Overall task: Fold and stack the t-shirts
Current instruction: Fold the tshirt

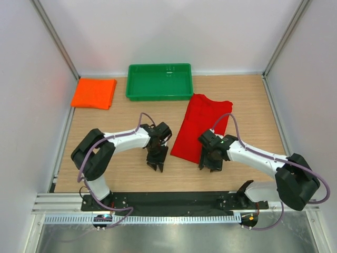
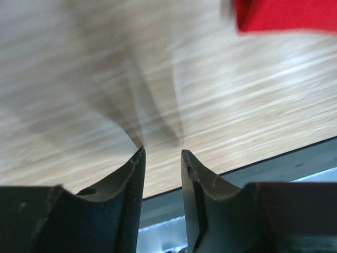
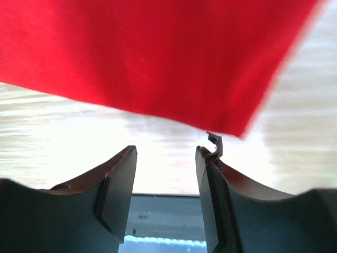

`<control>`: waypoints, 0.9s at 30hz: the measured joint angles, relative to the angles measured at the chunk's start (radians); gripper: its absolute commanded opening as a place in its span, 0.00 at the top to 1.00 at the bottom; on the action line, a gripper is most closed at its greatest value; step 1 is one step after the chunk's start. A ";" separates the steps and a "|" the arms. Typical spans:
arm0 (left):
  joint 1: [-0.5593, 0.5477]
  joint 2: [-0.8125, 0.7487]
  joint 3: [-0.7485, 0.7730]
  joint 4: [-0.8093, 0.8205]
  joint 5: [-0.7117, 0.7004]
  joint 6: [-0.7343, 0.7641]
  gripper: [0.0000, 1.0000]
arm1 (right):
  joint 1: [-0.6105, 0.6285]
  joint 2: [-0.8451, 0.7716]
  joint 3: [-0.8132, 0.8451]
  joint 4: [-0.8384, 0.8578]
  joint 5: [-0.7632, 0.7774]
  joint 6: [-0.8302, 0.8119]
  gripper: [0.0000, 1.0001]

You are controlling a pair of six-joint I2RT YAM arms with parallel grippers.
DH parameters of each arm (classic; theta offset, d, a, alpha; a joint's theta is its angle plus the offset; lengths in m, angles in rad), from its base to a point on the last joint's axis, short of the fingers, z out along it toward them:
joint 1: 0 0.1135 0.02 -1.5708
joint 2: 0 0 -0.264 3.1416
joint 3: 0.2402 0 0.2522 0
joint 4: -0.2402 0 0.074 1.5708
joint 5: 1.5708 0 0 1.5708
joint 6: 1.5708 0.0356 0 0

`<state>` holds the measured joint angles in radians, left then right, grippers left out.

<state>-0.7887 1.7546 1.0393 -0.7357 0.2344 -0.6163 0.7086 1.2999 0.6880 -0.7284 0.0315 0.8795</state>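
Red t-shirt (image 1: 202, 126): long folded strip on the table (image 1: 121, 174), its far end touching the green tray (image 1: 159, 96).
Orange t-shirt (image 1: 93, 93): folded, far-left corner.
Left gripper (image 2: 162, 153): fingers narrowly apart, empty, over bare wood.
Right gripper (image 3: 168, 150): fingers parted, empty, at the red t-shirt's near edge.

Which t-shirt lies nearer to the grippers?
The red t-shirt, directly in front of the right gripper; the orange t-shirt lies folded, far off in the far left corner.
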 measured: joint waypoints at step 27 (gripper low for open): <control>0.142 -0.417 0.208 -0.272 -0.092 0.029 0.58 | -0.122 0.507 0.474 -0.001 0.202 -0.131 0.25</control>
<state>-0.6468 1.3373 1.2469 -1.0077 0.1429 -0.5877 0.5861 1.8069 1.1622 -0.7296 0.2333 0.7483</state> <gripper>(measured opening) 0.416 0.744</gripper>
